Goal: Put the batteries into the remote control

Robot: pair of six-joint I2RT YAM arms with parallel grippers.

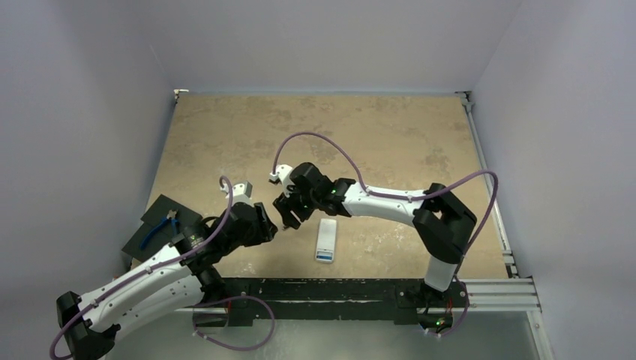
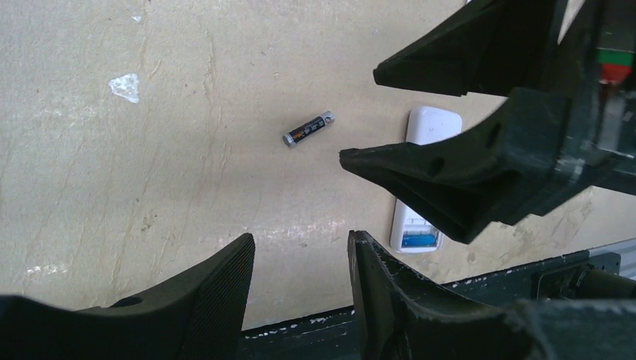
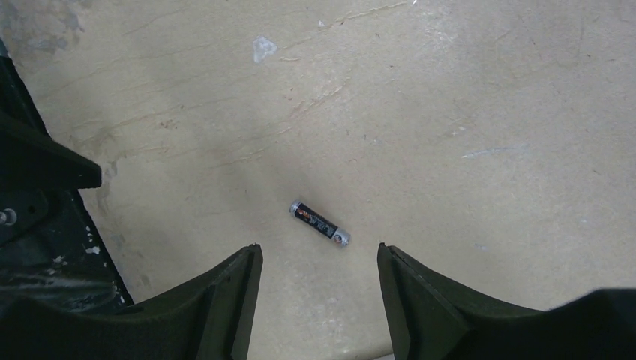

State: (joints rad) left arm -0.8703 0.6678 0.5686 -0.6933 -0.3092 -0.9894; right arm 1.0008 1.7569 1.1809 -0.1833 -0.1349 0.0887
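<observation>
The tan surface (image 1: 390, 135) holds everything. Both tools are partly open and hold nothing. The right tool (image 3: 319, 259) hangs low, and the left tool (image 2: 301, 247) is close by, facing it. The remote control (image 2: 433, 124) lies back up, with something blue in its slot. The dark battery (image 3: 320, 223) lies flat at 10 o'clock from the remote, slanted, just past the right tool's gap. I think that tool should turn to cross the battery, go down slowly and pinch its middle, so it can't roll.
</observation>
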